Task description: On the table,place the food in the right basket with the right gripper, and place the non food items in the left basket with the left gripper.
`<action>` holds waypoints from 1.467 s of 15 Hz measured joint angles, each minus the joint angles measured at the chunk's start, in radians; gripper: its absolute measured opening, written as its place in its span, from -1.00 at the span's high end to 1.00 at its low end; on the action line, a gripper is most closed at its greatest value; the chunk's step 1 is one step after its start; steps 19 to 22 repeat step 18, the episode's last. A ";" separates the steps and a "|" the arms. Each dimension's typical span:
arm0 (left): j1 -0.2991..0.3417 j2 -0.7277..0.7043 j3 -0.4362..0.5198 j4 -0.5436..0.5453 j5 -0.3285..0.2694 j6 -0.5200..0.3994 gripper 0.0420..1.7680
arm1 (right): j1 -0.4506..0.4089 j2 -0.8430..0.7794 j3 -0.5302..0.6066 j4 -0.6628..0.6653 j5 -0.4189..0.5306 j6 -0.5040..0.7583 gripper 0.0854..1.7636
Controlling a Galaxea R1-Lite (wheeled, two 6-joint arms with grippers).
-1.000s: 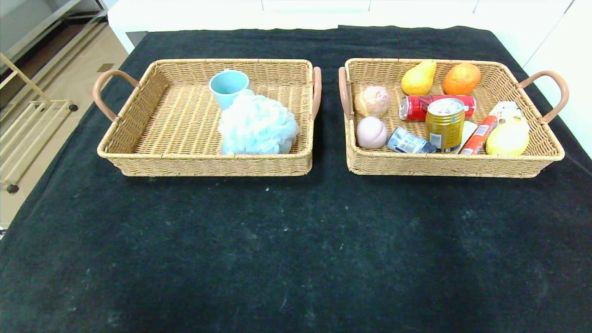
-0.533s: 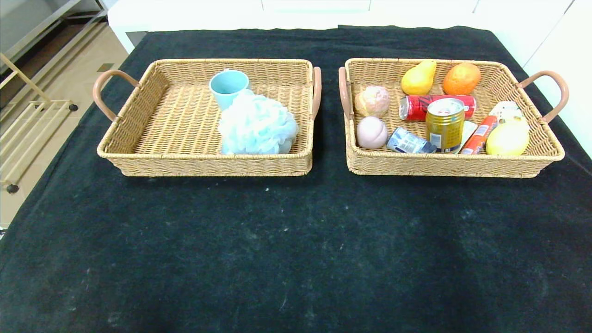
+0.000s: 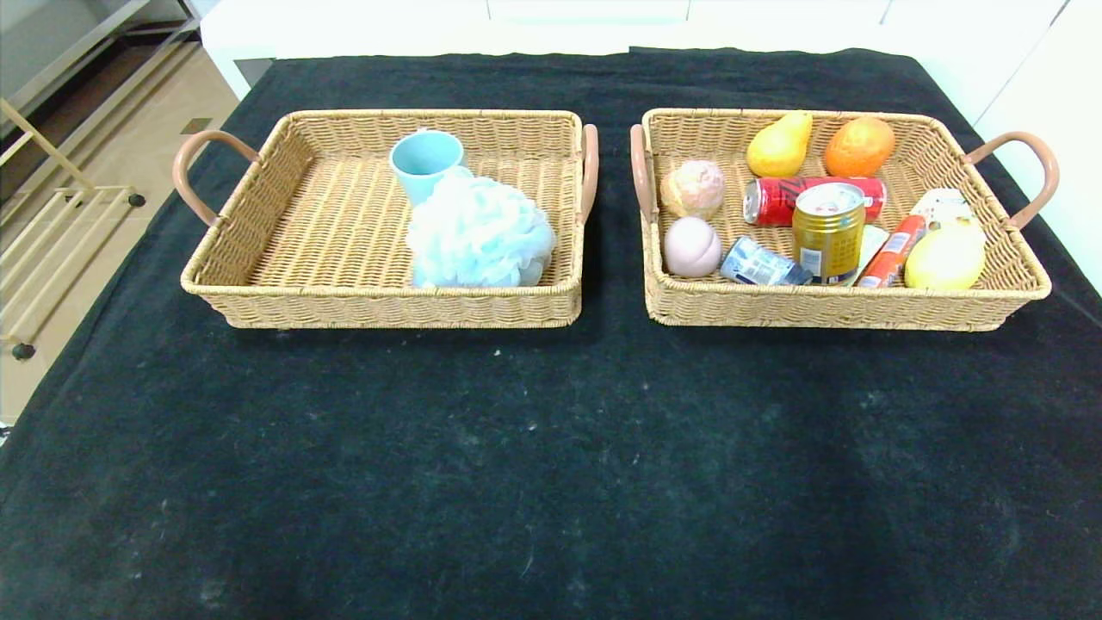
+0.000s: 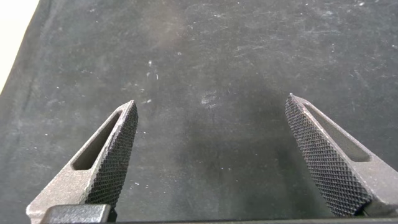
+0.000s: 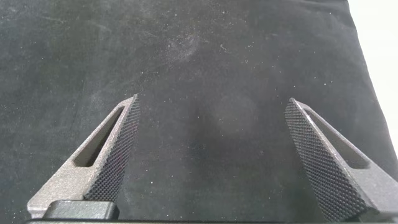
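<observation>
The left basket (image 3: 258,297) holds a light blue cup (image 3: 425,164) and a pale blue bath puff (image 3: 479,234). In the right basket (image 3: 1016,275) lie a yellow pear (image 3: 779,146), an orange (image 3: 858,146), a lemon (image 3: 944,257), a pink peach (image 3: 691,246), a bun (image 3: 694,188), a red can (image 3: 775,200), a gold can (image 3: 828,231), a blue packet (image 3: 758,263) and an orange-red sausage stick (image 3: 894,250). Neither arm shows in the head view. My left gripper (image 4: 211,118) is open over bare black cloth. My right gripper (image 5: 211,118) is open too, with only cloth between its fingers.
A black cloth (image 3: 551,448) covers the whole table, and its near half carries nothing. A metal rack (image 3: 52,215) stands on the floor beyond the table's left edge. A white wall or counter (image 3: 603,21) runs behind the table.
</observation>
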 joint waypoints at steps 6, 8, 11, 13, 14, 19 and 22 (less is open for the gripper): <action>0.000 0.000 0.000 0.001 0.005 -0.036 -0.94 | 0.000 0.000 0.000 0.046 0.024 0.159 -0.92; 0.000 0.000 0.000 0.000 0.009 -0.036 -0.94 | 0.000 0.000 0.000 0.047 0.021 0.159 -0.92; 0.000 0.000 0.000 -0.006 0.010 -0.037 -0.94 | 0.000 0.000 0.000 0.050 0.019 0.132 -0.92; 0.000 0.000 0.000 -0.009 0.000 -0.030 -0.94 | 0.000 0.000 0.000 0.053 0.020 0.127 -0.92; 0.000 0.000 0.000 -0.010 0.000 -0.030 -0.94 | 0.000 0.000 0.000 0.053 0.020 0.129 -0.92; 0.000 0.000 0.000 -0.009 0.000 -0.031 -0.94 | 0.001 0.000 0.000 0.053 0.021 0.134 -0.92; 0.000 0.000 0.000 -0.009 0.000 -0.031 -0.94 | 0.001 0.000 0.000 0.053 0.021 0.134 -0.92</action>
